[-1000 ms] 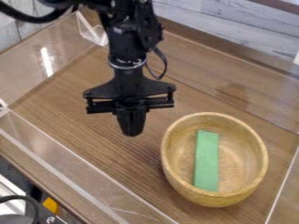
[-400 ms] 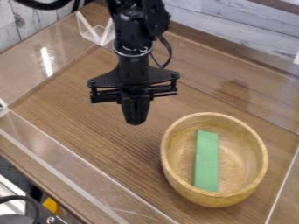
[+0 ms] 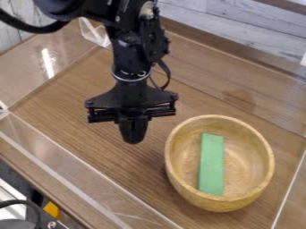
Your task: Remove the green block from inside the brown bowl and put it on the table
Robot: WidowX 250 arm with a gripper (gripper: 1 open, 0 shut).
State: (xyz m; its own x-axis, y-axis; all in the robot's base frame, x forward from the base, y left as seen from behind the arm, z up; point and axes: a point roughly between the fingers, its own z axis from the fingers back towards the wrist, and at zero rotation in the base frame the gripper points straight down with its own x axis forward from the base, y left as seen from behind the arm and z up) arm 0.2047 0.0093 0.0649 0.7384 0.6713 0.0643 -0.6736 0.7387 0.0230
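Observation:
The green block [image 3: 213,163], a flat bright-green bar, lies on the floor of the brown bowl [image 3: 180,175], a round tan wooden bowl at the lower right of the table [image 3: 72,107]. My black gripper [image 3: 132,136] points straight down over bare tabletop just left of the bowl's rim. Its fingers are pressed together into a single tip, shut with nothing in them. The tip hangs close above the wood, apart from the bowl and the block.
Low clear acrylic walls [image 3: 54,148] run along the table's front and left edges. A lighter plank surface [image 3: 245,31] lies beyond the far edge. Black cables trail off the arm at the top left.
The shut gripper shifted slightly up the picture and back again, ending about where it was a second ago. Bowl and block have not moved.

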